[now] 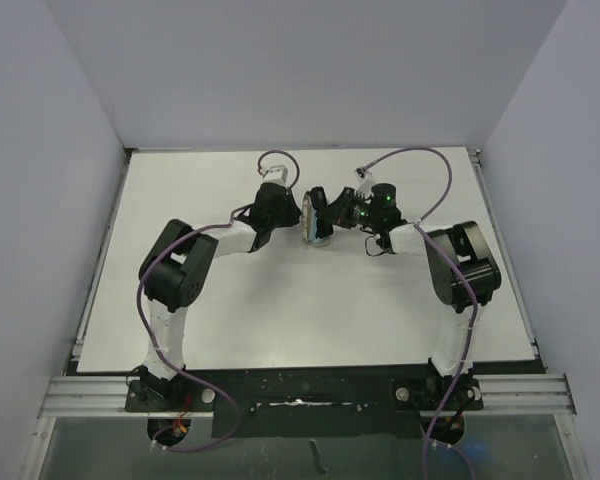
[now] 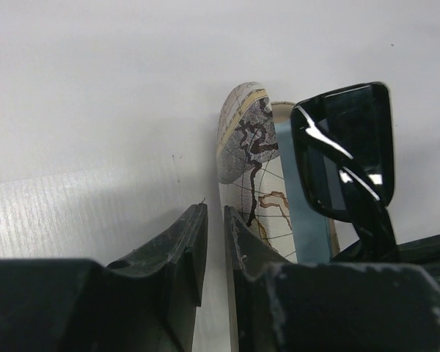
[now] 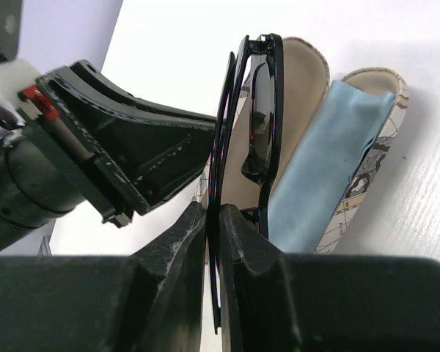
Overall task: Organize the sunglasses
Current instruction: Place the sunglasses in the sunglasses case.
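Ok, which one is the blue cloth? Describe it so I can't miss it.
Look to the far middle of the white table, where an open oval map-printed case stands. Inside it, against the beige lining and beside the black-framed dark-lensed sunglasses, lies the light blue fabric cloth: the only soft, pale blue thing there.

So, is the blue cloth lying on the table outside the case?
No, the right wrist view shows the light blue cloth tucked inside the open case.
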Motion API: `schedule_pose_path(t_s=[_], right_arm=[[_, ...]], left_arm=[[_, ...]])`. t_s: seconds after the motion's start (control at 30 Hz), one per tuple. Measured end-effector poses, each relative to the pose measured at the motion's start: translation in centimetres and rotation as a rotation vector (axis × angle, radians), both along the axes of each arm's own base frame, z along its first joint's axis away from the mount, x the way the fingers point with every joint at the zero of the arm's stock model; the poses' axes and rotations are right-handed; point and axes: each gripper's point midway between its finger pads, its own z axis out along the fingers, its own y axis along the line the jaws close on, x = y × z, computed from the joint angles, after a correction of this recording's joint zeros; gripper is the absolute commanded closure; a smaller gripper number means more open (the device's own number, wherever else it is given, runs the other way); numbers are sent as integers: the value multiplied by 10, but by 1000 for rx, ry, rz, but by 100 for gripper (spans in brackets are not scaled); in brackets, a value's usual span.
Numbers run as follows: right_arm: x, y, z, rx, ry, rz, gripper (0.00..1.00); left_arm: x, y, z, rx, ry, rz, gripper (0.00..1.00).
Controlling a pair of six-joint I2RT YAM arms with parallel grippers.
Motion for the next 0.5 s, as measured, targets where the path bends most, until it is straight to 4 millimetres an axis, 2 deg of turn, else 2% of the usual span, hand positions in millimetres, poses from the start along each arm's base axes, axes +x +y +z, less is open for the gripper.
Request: schedule_pose_path(t_s=[0.13,0.5], right_arm=[[-3,-1,-4,3,4,0,100],[-6,-2,-7,7,-2,-1,100]], left_arm=[[-2,-4,8,-19,-5,-22,85],[-4,-2,10,-46,19,-48,85]])
